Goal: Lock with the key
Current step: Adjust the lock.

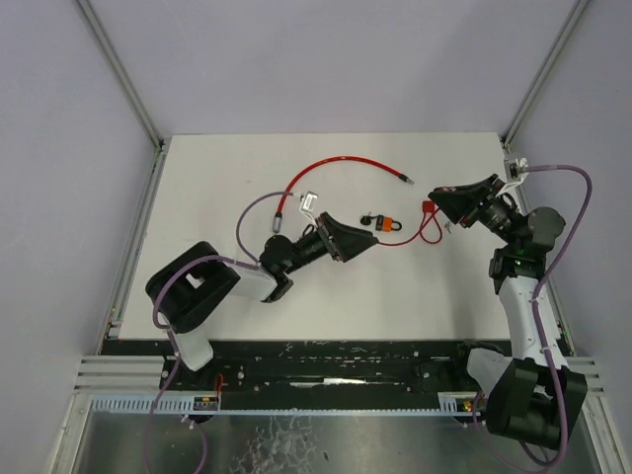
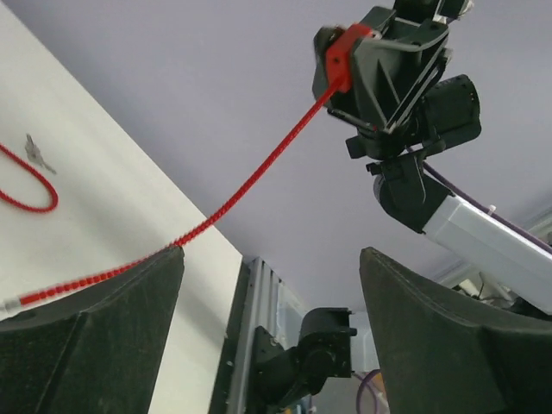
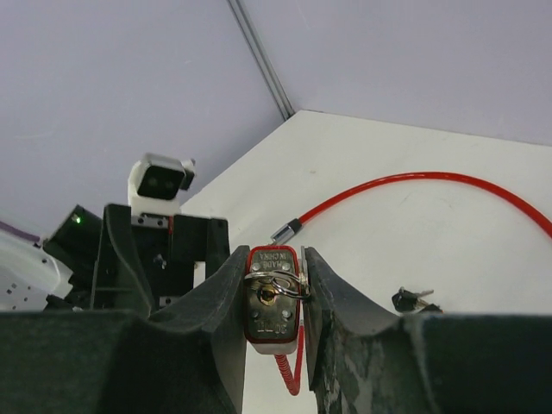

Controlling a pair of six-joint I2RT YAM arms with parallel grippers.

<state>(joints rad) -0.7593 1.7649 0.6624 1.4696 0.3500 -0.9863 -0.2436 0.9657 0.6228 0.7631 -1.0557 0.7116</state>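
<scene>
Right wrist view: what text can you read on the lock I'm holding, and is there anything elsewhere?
Red lock between the right fingers: stamped lettering above and below the keyhole, too blurred to read.
White tag: too small to read.
Orange padlock: no readable text.
No other text is legible.

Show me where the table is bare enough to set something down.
Bare: the far-left corner of the table, between its left edge and the red cable; also the near strip between left gripper and right arm. Crowded: the middle, around the orange padlock, keys and right gripper.
</scene>
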